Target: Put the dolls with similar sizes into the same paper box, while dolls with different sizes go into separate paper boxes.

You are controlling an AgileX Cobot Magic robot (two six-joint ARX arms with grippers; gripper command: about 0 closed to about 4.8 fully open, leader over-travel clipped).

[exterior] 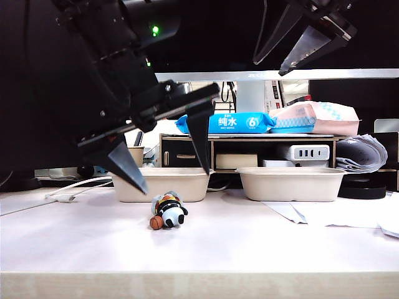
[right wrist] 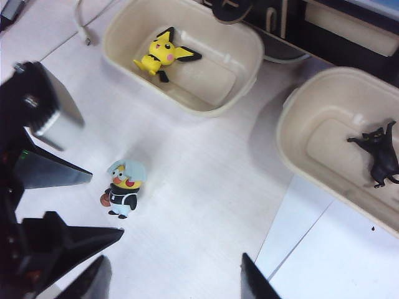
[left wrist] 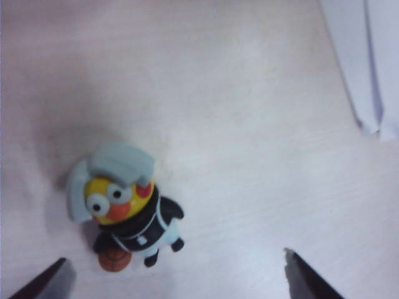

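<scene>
- left gripper [exterior: 168, 152] low over the table [exterior: 249, 243], fingers wide apart, nothing between them; fingertips point down on either side of the doll's spot in the exterior view
- doll with orange ball [exterior: 168, 212] lies on the table in front of the left paper box [exterior: 163, 185], at about 6 o'clock of it; grey cap, yellow face, black-and-white body
- left wrist view: same doll [left wrist: 124, 212] sits on bare tabletop between the two fingertips [left wrist: 308, 277], not touched
- right gripper [exterior: 305, 40] hangs high at 1 o'clock in the exterior view, fingers partly apart, empty
- right wrist view: yellow doll [right wrist: 163, 55] lies inside the left paper box [right wrist: 246, 37]; black figure [right wrist: 380, 156] lies in the right paper box [right wrist: 293, 143]
- ball doll [right wrist: 124, 190] outside both boxes, at 6 o'clock of the left one
- white paper sheets [exterior: 349, 215] on the table at 3 o'clock
</scene>
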